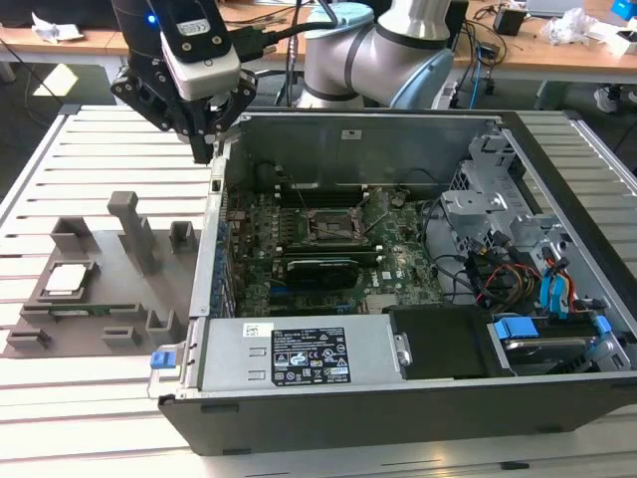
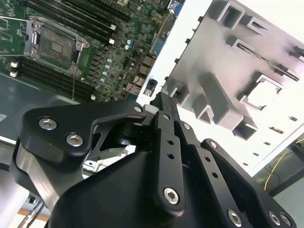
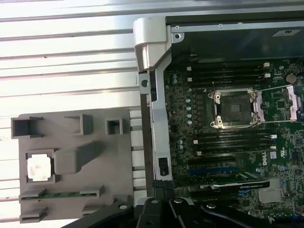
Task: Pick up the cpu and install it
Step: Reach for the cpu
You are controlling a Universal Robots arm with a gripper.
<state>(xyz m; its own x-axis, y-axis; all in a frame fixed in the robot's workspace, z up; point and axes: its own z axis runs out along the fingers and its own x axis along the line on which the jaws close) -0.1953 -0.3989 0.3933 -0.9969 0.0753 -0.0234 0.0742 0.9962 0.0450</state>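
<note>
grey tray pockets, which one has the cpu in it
The square pocket beside the tall post: the cpu lies in it. The long slot holds a green strip; the small pockets look empty.

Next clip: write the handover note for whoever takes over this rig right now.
Gripper: shut, empty, hovering above the computer case at its wall on the exterior view's left.
Cpu: lying in its pocket in the grey fixture, outside the case.
Socket: open and empty.
Done: nothing yet.
Left: both the pick and the install.
</note>
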